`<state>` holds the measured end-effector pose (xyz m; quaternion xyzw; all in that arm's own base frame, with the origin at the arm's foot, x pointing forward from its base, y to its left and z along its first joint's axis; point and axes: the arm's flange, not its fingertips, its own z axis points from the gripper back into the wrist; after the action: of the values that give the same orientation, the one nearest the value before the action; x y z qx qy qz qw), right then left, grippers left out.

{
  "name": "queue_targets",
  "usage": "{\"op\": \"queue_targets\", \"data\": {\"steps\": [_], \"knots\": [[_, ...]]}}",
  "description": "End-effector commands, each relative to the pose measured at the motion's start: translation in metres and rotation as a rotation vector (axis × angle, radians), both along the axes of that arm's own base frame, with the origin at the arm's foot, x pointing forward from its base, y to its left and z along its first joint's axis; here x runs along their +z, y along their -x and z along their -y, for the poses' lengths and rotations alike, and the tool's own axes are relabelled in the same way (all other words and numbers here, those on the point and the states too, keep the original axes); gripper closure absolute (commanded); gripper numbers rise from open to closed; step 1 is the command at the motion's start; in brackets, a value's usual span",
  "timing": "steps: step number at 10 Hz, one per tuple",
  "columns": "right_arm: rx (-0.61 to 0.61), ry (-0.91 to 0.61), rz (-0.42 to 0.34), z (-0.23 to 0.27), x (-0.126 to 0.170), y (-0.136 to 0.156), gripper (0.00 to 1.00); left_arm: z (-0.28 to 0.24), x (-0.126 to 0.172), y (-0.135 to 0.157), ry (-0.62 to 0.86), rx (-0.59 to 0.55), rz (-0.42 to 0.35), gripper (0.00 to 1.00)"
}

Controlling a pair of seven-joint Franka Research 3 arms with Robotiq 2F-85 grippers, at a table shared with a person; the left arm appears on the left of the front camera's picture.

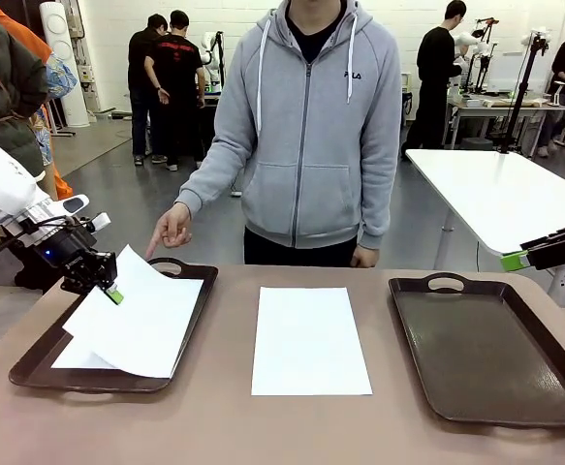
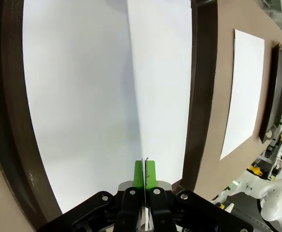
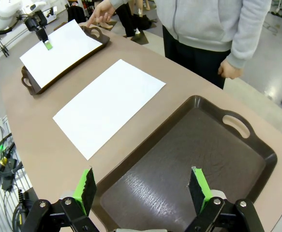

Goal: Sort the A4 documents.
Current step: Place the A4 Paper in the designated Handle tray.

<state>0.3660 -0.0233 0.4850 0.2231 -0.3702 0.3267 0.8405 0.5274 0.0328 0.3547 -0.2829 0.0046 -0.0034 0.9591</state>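
Observation:
My left gripper [image 1: 114, 294] is shut on the near-left edge of a white A4 sheet [image 1: 144, 325], which it holds slightly lifted and tilted over the left dark brown tray [image 1: 193, 320]. The left wrist view shows both green pads pinching that sheet's edge [image 2: 144, 170]. Under it, a second sheet [image 1: 73, 356] lies flat in the tray. Another A4 sheet [image 1: 311, 339] rests on the table between the trays. My right gripper [image 3: 143, 189] is open above the empty right tray [image 3: 189, 159], apart from it.
The person stands at the far side, with one hand [image 1: 172, 231] pointing a finger down at the left tray's far rim. The other hand [image 1: 363, 257] hangs by the table edge. A white table [image 1: 500, 194] stands behind on the right.

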Motion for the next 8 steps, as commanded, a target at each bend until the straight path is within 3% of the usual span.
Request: {"op": "queue_targets", "data": {"steps": [1,8], "knots": [[0.015,-0.025,0.014,-0.001,-0.003,-0.004,0.00,0.001,0.003,-0.006,-0.045,-0.001,-0.011,0.99],[0.015,-0.025,0.014,-0.001,-0.003,-0.004,0.00,-0.005,-0.029,-0.006,-0.134,0.032,-0.002,0.99]]}}
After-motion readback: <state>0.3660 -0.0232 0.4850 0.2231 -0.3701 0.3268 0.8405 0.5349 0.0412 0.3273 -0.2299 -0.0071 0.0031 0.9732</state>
